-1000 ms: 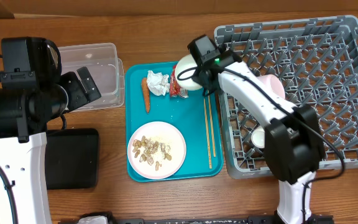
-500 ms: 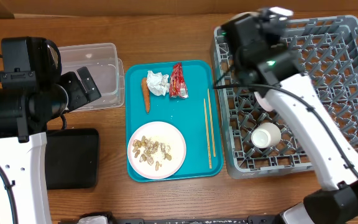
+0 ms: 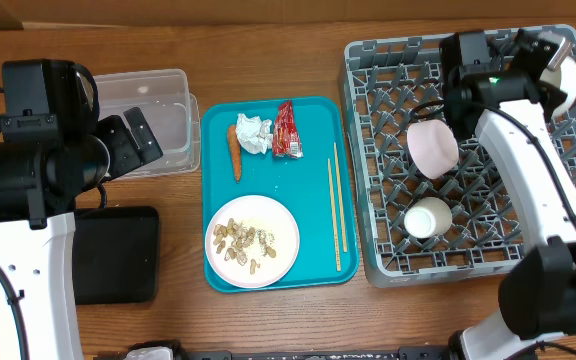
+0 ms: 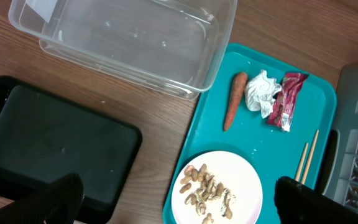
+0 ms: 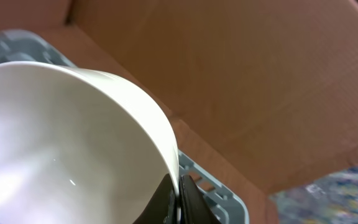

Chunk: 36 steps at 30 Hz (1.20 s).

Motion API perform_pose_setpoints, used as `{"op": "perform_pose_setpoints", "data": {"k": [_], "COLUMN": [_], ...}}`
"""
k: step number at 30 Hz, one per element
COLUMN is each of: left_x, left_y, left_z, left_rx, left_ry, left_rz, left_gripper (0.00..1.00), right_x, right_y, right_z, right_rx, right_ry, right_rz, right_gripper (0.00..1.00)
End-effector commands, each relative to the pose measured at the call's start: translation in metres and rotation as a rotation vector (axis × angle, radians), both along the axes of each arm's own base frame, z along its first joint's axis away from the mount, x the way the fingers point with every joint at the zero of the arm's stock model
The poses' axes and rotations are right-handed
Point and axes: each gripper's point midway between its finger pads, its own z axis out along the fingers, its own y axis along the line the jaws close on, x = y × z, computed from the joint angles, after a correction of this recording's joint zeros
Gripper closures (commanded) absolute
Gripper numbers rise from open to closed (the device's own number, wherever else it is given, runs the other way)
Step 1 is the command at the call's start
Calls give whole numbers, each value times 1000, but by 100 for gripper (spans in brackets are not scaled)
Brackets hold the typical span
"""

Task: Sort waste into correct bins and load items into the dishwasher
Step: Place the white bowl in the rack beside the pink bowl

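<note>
My right gripper (image 3: 551, 55) is shut on the rim of a white bowl (image 3: 568, 75) and holds it over the far right corner of the grey dish rack (image 3: 488, 255). In the right wrist view its fingers (image 5: 180, 186) pinch the bowl's wall (image 5: 61, 143). A pink cup (image 3: 433, 148) and another white bowl (image 3: 428, 218) lie in the rack. My left gripper (image 4: 179, 208) is open and empty above the table. The carrot (image 3: 235, 150), paper wad (image 3: 253, 133), red wrapper (image 3: 286, 130) and chopsticks (image 3: 337, 205) lie on the teal tray (image 3: 313, 270).
The clear tub (image 3: 163, 115) stands left of the teal tray, with the black tray (image 3: 118, 255) in front of it. A brown cardboard wall (image 5: 260, 74) rises behind the rack's far edge.
My right arm lifted the white bowl off the teal tray and carried it right, across the rack to its far right corner. The left arm has not moved.
</note>
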Motion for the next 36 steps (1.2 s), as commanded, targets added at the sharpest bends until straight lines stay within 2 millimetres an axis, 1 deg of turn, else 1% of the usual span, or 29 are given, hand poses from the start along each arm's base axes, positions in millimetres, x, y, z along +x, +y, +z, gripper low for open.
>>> {"op": "perform_pose_setpoints", "data": {"k": [1,4,10,17,21,24,28,32,34,36], "left_x": [0,0,0,0,0,0,0,0,0,0], "left_y": [4,4,4,4,4,4,4,4,4,4], "left_z": [2,2,2,2,2,2,2,2,2,2], "left_rx": [19,20,19,20,20,19,20,20,19,20], "left_ry": [-2,-2,-2,-2,-2,-2,-2,-2,-2,-2], "left_rz": [-2,-2,-2,-2,-2,-2,-2,-2,-2,-2], "left_gripper": [0,0,0,0,0,0,0,0,0,0], "right_x": [-3,0,9,12,12,13,13,16,16,16], "right_y": [-13,-15,-15,-14,-1,8,26,51,63,76], "right_z": [-14,-31,-44,-71,-80,-83,-83,-80,-73,-61], "right_rx": [-58,-68,-117,-127,-134,-135,-149,-164,-166,-161], "right_ry": [41,96,164,275,303,317,356,367,348,302], "right_rz": [-45,-39,-30,-16,19,46,94,159,189,222], "right_gripper": [96,96,96,96,96,96,96,74,61,48]}}
